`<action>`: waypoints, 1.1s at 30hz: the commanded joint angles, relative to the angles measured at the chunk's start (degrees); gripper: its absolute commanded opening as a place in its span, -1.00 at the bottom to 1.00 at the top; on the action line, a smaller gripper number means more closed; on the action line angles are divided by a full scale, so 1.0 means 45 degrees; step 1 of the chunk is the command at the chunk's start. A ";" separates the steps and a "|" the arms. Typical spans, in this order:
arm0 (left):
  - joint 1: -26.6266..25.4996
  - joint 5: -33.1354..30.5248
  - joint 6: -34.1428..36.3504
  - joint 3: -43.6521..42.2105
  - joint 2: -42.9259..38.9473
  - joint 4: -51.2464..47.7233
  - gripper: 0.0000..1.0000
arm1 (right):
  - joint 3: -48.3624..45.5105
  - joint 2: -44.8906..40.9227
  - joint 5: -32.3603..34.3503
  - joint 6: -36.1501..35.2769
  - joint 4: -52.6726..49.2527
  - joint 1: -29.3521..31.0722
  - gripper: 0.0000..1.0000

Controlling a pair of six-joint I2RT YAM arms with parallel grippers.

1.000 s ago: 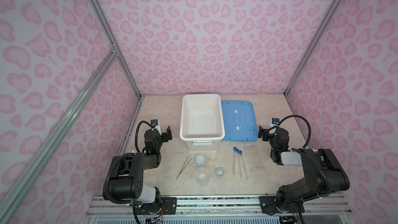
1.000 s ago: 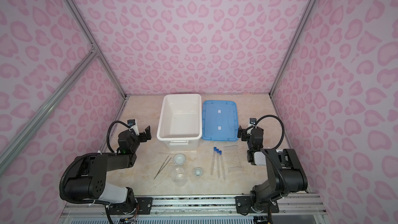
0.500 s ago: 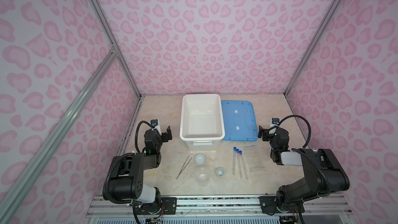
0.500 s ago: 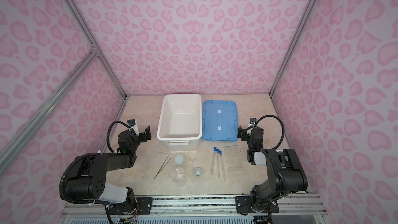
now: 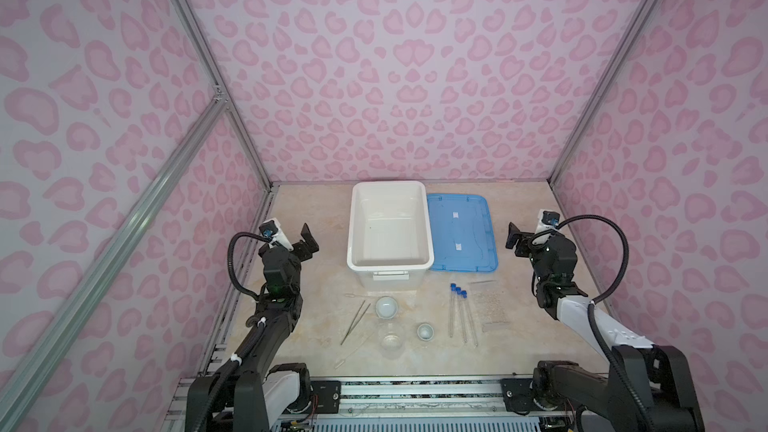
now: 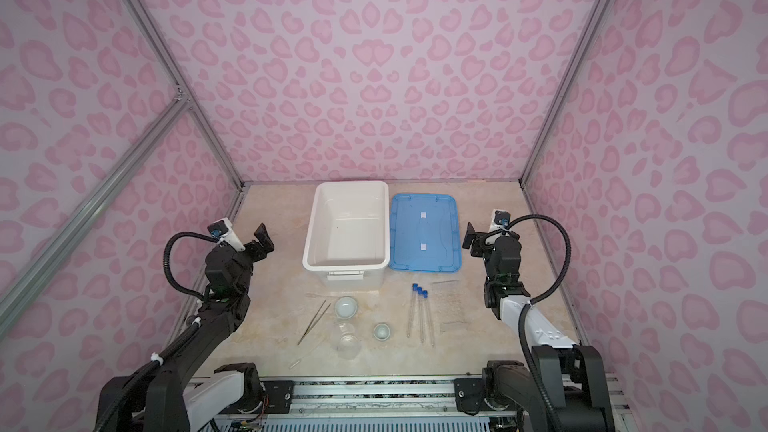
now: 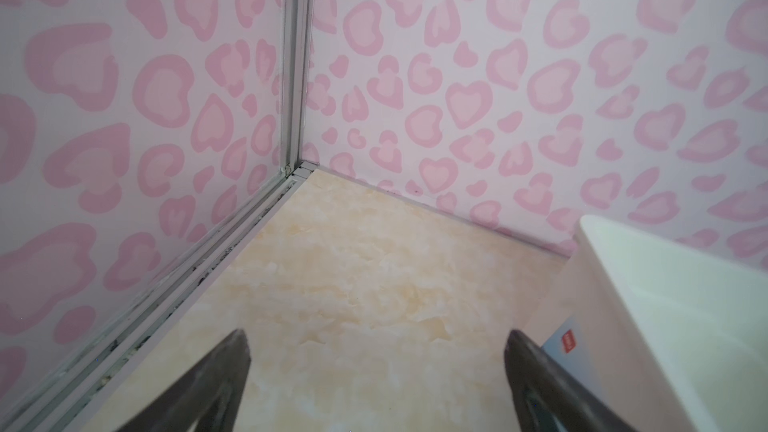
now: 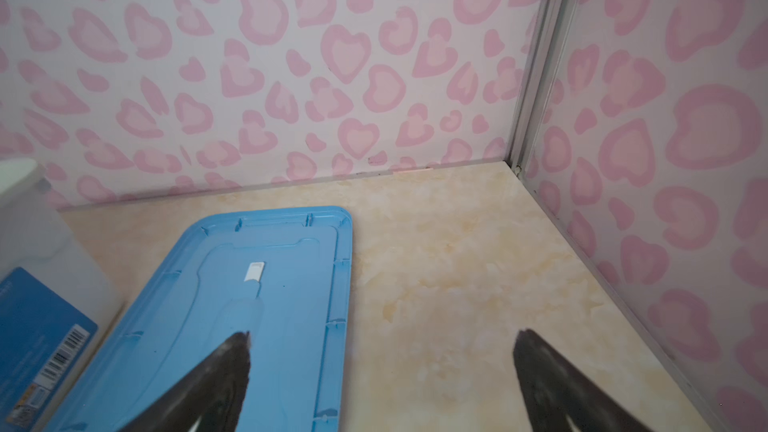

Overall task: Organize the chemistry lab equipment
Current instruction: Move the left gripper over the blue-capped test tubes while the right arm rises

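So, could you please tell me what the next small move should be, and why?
Probably lower the left gripper toward the tweezers: it hangs open and empty beside the white bin, nothing is in the bin yet, and the tweezers lie on the table on its side.

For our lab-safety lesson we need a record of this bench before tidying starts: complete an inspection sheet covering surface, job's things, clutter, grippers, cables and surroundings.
Surface: beige marbled tabletop, no spills seen.
Job's things: three long clear tubes with blue caps, thin metal tweezers, clear beaker, two small round dishes and clear dropper all lie loose in front of the large white plastic bin, which looks empty.
Clutter: flat blue plastic lid lies beside the bin.
Grippers: left gripper and right gripper both open, holding nothing.
Cables: black corrugated cables loop at each wrist, clear of the items.
Surroundings: pink heart-patterned walls.
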 commanded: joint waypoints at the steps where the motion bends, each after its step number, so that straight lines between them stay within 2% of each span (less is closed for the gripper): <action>1: -0.0007 0.1762 -0.2350 0.1083 -0.0947 -0.3246 0.93 | 0.0788 -0.0880 -0.1012 0.2476 -0.3640 -0.0077 0.99; 4: -0.0521 0.3061 -0.3050 0.2365 -0.1829 -0.5634 0.94 | 0.1568 -0.1404 -0.3058 0.2554 -0.5219 -0.0048 0.99; 7: -0.2179 0.2874 -0.2711 0.3751 -0.2380 -0.7774 0.96 | 0.2249 -0.1723 -0.3867 0.2621 -0.6957 0.0150 0.98; 12: -0.5886 0.2263 -0.2778 0.5892 -0.1755 -1.0061 0.97 | 0.3084 -0.2034 -0.4160 0.2528 -0.9533 0.0673 0.91; 16: -0.9593 0.0680 -0.2602 0.7503 -0.0412 -1.1582 0.90 | 0.3231 -0.2512 -0.4401 0.2714 -1.0902 0.0790 0.90; 18: -1.1436 -0.0193 -0.2656 0.8104 0.0258 -1.2201 0.82 | 0.3192 -0.2882 -0.4419 0.2877 -1.1420 0.0820 0.89; 21: -1.3472 -0.0828 -0.2973 0.8834 0.1254 -1.2644 0.65 | 0.3217 -0.3388 -0.4410 0.2964 -1.2218 0.0905 0.88; 24: -1.5437 -0.1197 -0.3359 0.9654 0.2821 -1.3052 0.37 | 0.3247 -0.3728 -0.4315 0.2861 -1.3028 0.0904 0.88; 29: -1.6815 -0.1309 -0.3930 1.0597 0.5689 -1.3215 0.28 | 0.2912 -0.3990 -0.4579 0.2854 -1.3476 0.0904 0.88; 33: -1.7051 -0.1314 -0.4167 1.1100 0.7455 -1.3247 0.07 | 0.2573 -0.4326 -0.4586 0.2873 -1.3543 0.0904 0.88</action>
